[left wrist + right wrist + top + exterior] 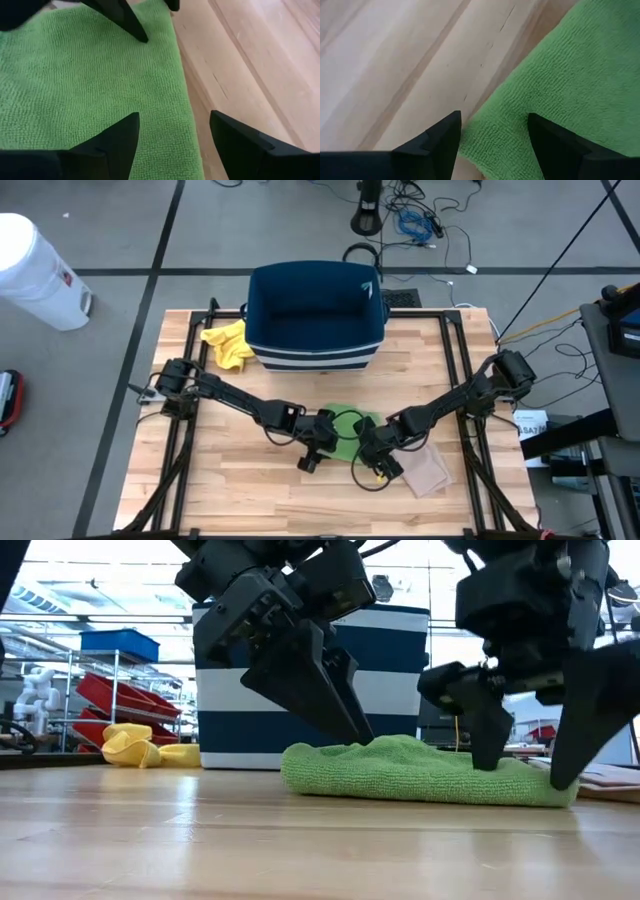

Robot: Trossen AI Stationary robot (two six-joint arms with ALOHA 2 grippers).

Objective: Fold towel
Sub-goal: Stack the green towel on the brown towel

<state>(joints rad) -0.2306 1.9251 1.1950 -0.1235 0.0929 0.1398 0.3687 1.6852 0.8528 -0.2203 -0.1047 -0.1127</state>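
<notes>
A wooden table (250, 480) carries a folded green towel (352, 432), which lies a little toward the front edge and near the middle between the side edges. From table height the towel (420, 772) shows as a low, thick pad lying flat on the wood. Two dark robot arms reach in from the left and right edges and meet over it. The left gripper (312, 454) sits at the towel's left edge with its claw released: its wrist camera shows one dark finger (112, 145) over the green cloth and the other (240, 145) over bare wood, the towel's edge running between them, nothing grasped. The right gripper (378, 465) stands at the towel's front right corner, its claw likewise released; from its wrist camera one finger (437, 142) is over wood and the other (560, 145) over the cloth, holding nothing. In the low view both grippers' fingertips come down to the towel's top. A dark blue bin (315, 315) with white stripes stands at the back edge of the table, and a crumpled yellow cloth (228, 343) lies just beside its left wall. A tan cloth (425, 468) lies flat on the wood near the right gripper, toward the front right. A white bin (35, 272) stands on the floor beyond the table's back left corner.
</notes>
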